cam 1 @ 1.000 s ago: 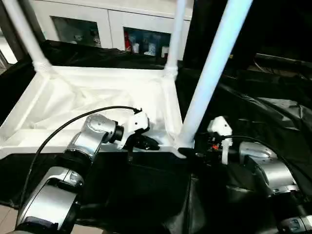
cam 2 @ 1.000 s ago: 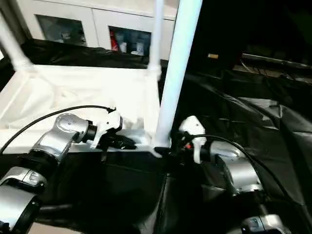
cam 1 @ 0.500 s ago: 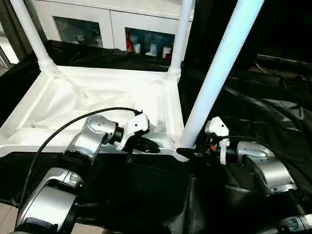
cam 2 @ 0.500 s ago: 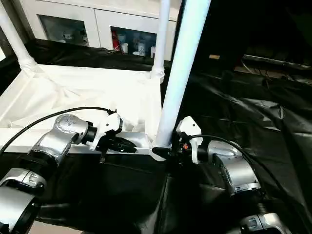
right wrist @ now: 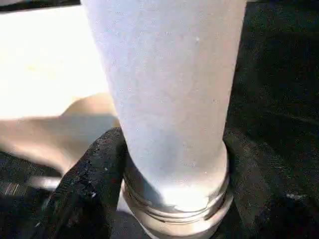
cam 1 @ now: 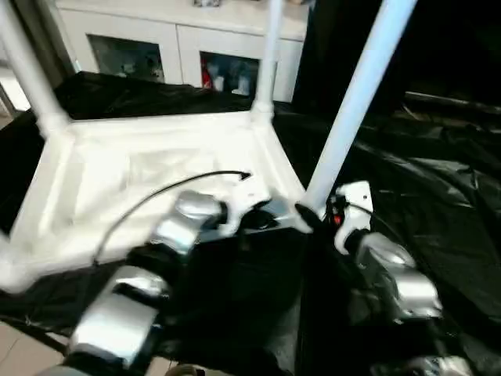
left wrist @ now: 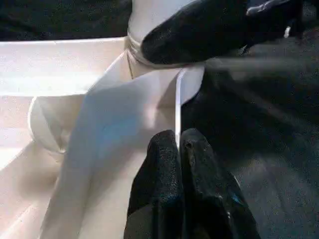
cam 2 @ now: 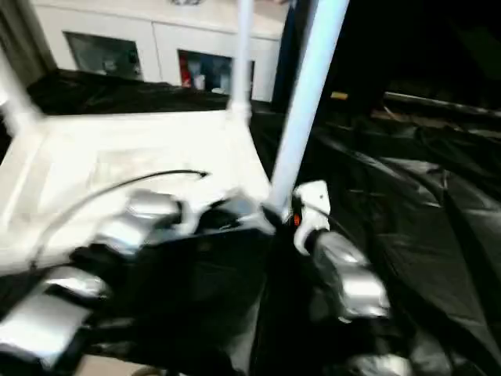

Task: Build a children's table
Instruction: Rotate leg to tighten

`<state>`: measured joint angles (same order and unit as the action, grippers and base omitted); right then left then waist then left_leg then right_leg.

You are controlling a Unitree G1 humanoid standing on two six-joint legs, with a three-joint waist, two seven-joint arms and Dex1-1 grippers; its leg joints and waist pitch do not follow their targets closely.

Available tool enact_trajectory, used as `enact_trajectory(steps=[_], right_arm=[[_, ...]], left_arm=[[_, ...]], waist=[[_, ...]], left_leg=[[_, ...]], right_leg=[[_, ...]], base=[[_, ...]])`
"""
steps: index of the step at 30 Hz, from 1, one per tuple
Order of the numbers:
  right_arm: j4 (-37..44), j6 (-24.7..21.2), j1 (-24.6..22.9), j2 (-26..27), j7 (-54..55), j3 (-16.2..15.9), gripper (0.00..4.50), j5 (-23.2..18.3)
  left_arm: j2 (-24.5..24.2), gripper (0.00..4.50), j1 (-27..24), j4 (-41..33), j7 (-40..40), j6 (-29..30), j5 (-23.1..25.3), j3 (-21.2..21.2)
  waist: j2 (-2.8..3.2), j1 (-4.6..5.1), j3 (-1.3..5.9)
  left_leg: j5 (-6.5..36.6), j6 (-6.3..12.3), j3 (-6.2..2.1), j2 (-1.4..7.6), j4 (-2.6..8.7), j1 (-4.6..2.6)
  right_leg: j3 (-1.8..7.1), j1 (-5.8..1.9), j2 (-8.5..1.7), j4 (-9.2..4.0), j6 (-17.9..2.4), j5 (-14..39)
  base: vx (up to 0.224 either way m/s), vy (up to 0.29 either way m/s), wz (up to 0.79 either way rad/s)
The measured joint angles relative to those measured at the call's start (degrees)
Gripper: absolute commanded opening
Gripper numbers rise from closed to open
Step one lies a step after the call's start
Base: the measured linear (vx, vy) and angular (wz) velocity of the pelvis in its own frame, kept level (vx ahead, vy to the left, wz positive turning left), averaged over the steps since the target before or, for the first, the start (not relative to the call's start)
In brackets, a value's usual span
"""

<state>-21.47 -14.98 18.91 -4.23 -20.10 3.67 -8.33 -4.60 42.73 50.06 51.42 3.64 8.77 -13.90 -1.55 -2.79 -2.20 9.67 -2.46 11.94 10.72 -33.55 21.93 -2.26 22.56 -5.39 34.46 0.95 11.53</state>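
Table top (cam 1: 141, 180) lay upside down on black sheeting (cam 1: 438, 196). Left gripper (left wrist: 178, 149) pinched its rim, fingers together; right gripper (right wrist: 169, 189) clasped the near leg (cam 1: 356, 98) at its collar.

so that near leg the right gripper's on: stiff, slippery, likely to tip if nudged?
Probably stiff: the near leg reads as a straight, smooth tube. Likely slippery, since the right gripper straddles its glossy round base by the collar. Tipping looks limited: the foot sits at the tabletop corner, though how deeply isn't clear, and the left gripper pinches the rim.
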Motion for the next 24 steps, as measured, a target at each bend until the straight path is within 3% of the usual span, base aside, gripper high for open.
enact_trajectory(steps=[5,6,10,12,24], right_arm=[[-0.2,0.9,0.2,0.1,1.1,-0.2,2.68,1.9],[-0.3,1.2,0.2,0.1,1.0,-0.2,3.23,2.1],[-0.9,2.0,0.3,-1.3,-2.1,-0.9,3.43,2.2],[-0.9,2.1,0.3,-2.8,-4.5,-1.8,3.82,2.2],[2.7,1.7,0.5,-17.8,-36.8,-8.9,3.82,-2.4]], left_arm=[[0.6,0.00,0.1,0.4,-1.0,0.3,0.0,0.2],[0.6,0.00,0.2,0.5,-0.9,0.2,0.0,0.2],[0.4,0.00,0.4,0.8,0.3,-0.1,0.0,0.5],[-0.1,0.00,0.4,0.8,1.3,-0.2,-0.2,0.6],[-9.4,0.00,-1.4,-4.5,22.0,-1.5,-4.7,-0.4]], waist=[[0.35,0.26,0.11],[0.34,0.32,0.10],[0.32,0.43,0.09],[0.32,0.50,0.08],[-0.10,-0.01,-0.16]], left_leg=[[0.0,0.01,-0.01,-0.04,0.16,-0.03],[0.0,0.01,-0.01,-0.05,0.16,-0.02],[0.0,0.01,-0.01,-0.05,0.21,0.00],[0.0,0.01,-0.02,-0.05,0.29,0.00],[-0.2,0.34,-0.04,0.24,0.42,0.50]], right_leg=[[-0.01,-0.29,0.02,-0.35,0.0,0.0],[0.00,-0.29,0.02,-0.36,0.0,0.0],[-0.01,-0.30,0.02,-0.38,0.0,0.0],[-0.04,-0.28,0.02,-0.38,0.0,0.0],[-0.31,0.36,0.18,-0.21,-0.2,-0.5]], base=[[0.000,0.000,0.00],[0.000,0.000,0.00],[0.000,0.000,0.00],[0.000,0.000,0.00],[0.000,0.000,0.00]])
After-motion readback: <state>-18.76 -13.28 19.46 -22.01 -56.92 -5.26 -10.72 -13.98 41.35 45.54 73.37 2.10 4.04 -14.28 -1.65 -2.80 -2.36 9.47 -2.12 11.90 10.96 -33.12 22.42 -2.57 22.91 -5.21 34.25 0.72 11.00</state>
